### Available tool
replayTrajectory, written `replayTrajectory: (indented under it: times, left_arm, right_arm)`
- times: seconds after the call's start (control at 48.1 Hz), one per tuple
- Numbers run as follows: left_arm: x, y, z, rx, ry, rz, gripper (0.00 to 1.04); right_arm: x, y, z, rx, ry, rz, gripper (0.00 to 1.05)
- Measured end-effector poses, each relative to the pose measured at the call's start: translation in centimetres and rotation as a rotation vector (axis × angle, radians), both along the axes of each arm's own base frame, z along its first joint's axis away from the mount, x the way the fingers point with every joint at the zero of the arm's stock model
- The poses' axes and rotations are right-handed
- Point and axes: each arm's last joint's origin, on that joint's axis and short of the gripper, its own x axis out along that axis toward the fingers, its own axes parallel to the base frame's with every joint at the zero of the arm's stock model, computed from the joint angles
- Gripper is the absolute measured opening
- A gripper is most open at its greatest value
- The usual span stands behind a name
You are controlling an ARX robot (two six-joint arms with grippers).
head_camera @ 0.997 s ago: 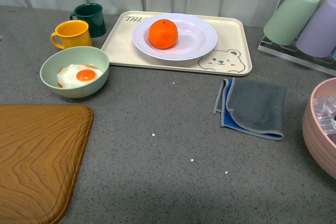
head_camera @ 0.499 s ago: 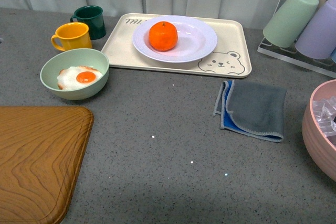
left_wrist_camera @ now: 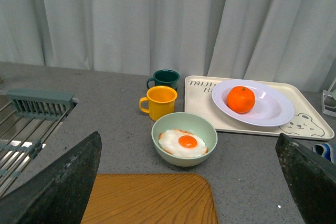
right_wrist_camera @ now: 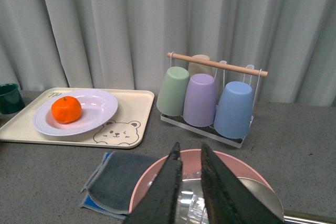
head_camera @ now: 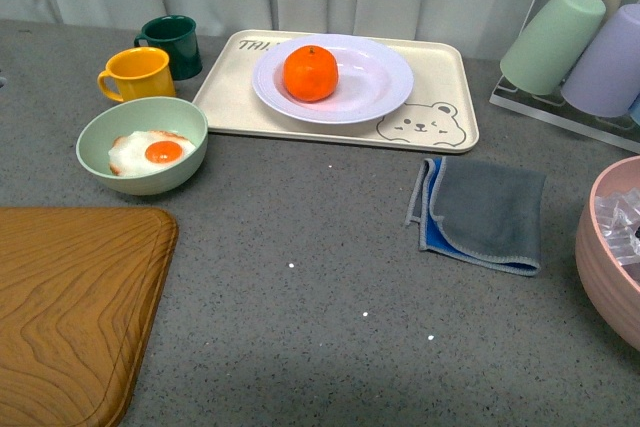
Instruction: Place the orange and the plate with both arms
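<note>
The orange [head_camera: 311, 72] lies on the left half of the white plate [head_camera: 377, 81], which rests on the beige bear tray [head_camera: 440, 122] at the back of the table. Both also show in the left wrist view, the orange [left_wrist_camera: 241, 99] on the plate [left_wrist_camera: 273, 109], and in the right wrist view, the orange [right_wrist_camera: 66, 109] on the plate [right_wrist_camera: 97, 109]. Neither arm appears in the front view. My left gripper [left_wrist_camera: 189, 182] is open and empty, well back from the tray, above the wooden board. My right gripper [right_wrist_camera: 190, 153] is slightly open and empty, above the pink bowl [right_wrist_camera: 152, 182].
A pale green bowl with a fried egg [head_camera: 143, 143], a yellow mug [head_camera: 135, 71] and a dark green mug [head_camera: 172, 41] stand left of the tray. A wooden board [head_camera: 70, 297] lies front left. A grey cloth [head_camera: 483, 209], pink bowl [head_camera: 605, 257] and cup rack [head_camera: 575, 42] are at the right.
The whole front view has shifted slightly downward in the frame. Nothing on the table has moved relative to anything else.
</note>
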Motion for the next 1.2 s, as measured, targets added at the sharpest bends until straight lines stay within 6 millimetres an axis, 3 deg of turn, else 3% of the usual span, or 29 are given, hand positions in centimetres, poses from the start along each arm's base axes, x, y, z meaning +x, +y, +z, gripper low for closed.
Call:
replayTrajectory:
  times: [0.436,0.519,1.205]
  left_arm:
    - [0.0,0.0,0.0,0.0,0.0,0.0,0.98]
    - [0.0,0.0,0.0,0.0,0.0,0.0,0.98]
    - [0.0,0.0,0.0,0.0,0.0,0.0,0.98]
  right_arm:
    - [0.0,0.0,0.0,0.0,0.0,0.0,0.78]
    - [0.0,0.0,0.0,0.0,0.0,0.0,0.96]
    - [0.0,0.0,0.0,0.001,0.0,0.0,0.95]
